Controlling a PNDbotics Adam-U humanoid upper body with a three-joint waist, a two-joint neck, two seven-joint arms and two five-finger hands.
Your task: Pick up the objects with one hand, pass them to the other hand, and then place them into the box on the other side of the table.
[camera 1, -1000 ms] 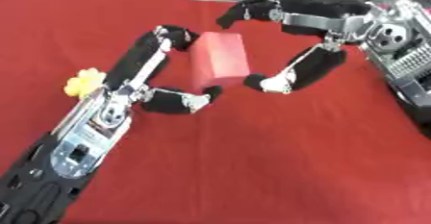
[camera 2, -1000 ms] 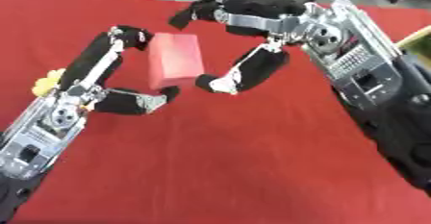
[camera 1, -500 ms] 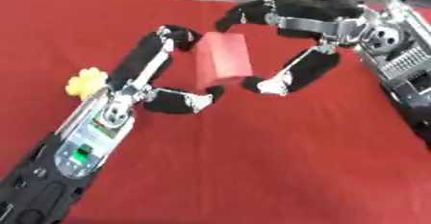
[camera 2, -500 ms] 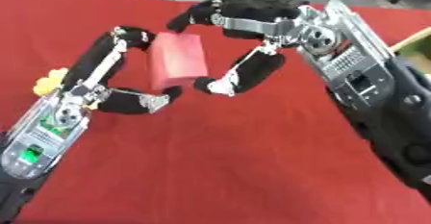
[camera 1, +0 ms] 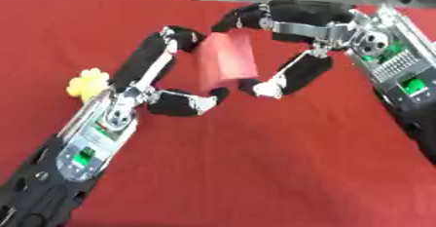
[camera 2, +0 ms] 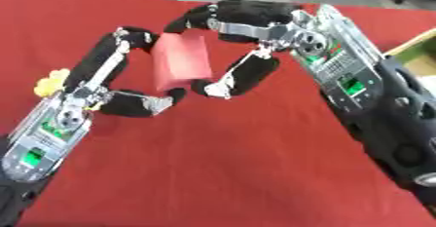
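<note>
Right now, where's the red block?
The red block is mid-table, upper centre, pinched between the left robot hand and the right robot hand.

Pink block (camera 1: pixel 228 61), red tablecloth (camera 1: pixel 255 162)

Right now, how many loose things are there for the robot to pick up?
2. A pink block is held up between the left hand and right hand; a yellow object lies on the red table beside the left arm. Others may be hidden.
</note>
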